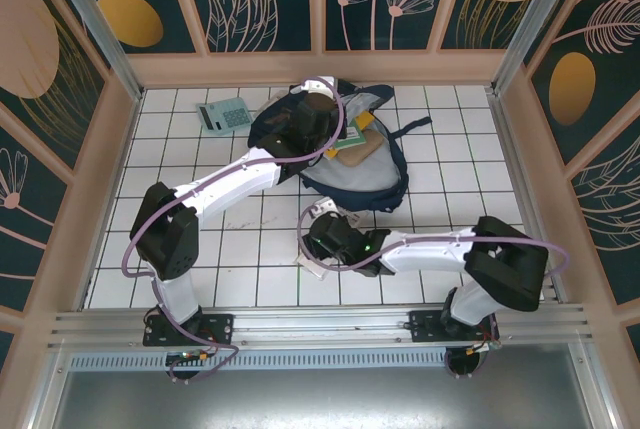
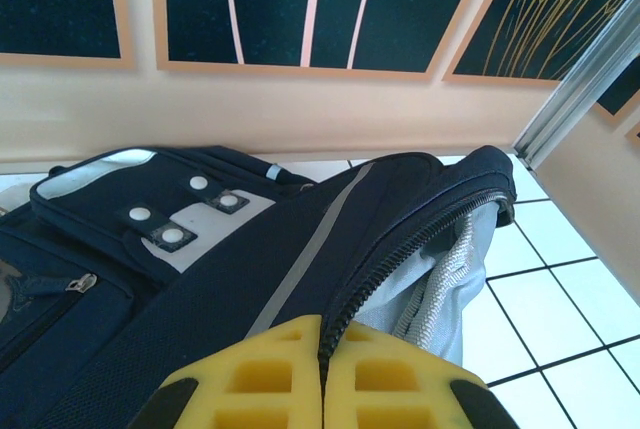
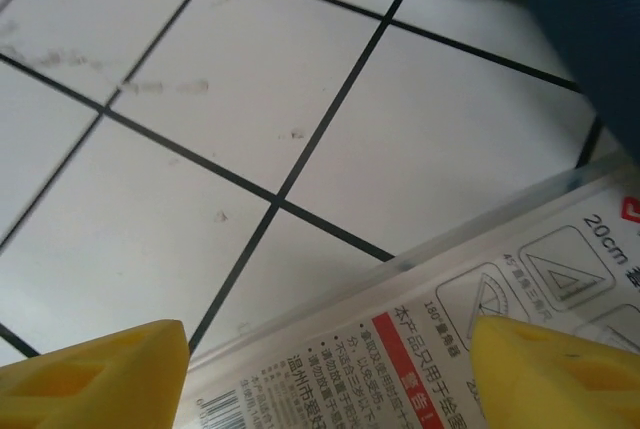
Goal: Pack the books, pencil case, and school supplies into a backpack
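The backpack (image 2: 250, 249) is held open for loading by the left gripper (image 2: 322, 339), clamped on its zipper edge. The right gripper (image 3: 330, 359) is spread wide over the white-and-red pack (image 3: 450, 309), presumably for grasping.

Matt woven navy cloth backpack (image 2: 420, 199), glossy clear plastic pack (image 3: 480, 299), smooth white tiled table (image 3: 250, 69)
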Tool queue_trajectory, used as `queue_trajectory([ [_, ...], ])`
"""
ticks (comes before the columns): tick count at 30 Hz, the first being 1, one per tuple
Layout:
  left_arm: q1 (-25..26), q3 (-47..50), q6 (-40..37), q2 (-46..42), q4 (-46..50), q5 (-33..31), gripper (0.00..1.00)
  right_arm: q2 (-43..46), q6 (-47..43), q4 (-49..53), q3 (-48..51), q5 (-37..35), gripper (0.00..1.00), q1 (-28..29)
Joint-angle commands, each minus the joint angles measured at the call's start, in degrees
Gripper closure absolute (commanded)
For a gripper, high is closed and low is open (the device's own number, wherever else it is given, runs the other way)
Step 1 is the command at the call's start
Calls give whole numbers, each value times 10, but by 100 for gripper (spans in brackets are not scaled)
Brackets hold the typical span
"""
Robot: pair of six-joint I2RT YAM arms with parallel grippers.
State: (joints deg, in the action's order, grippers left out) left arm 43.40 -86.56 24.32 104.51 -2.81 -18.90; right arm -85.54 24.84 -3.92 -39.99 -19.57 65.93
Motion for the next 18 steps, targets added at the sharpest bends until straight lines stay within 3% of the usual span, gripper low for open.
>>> queue_trajectory([
  [1,-20,6,7,-9,-30,-25,100,22,72,46,31,-10,19,-6],
  [6,-19,5,9,-11,-31,-23,100,39,132,59,73,6,11,-18],
  [11,-19,6,13,-8,-32,-20,100,62,152,9,116,55,1,-53],
  [18,-20,2,12,-8,-29,-19,100,19,118,-62,98,116,1,-106],
])
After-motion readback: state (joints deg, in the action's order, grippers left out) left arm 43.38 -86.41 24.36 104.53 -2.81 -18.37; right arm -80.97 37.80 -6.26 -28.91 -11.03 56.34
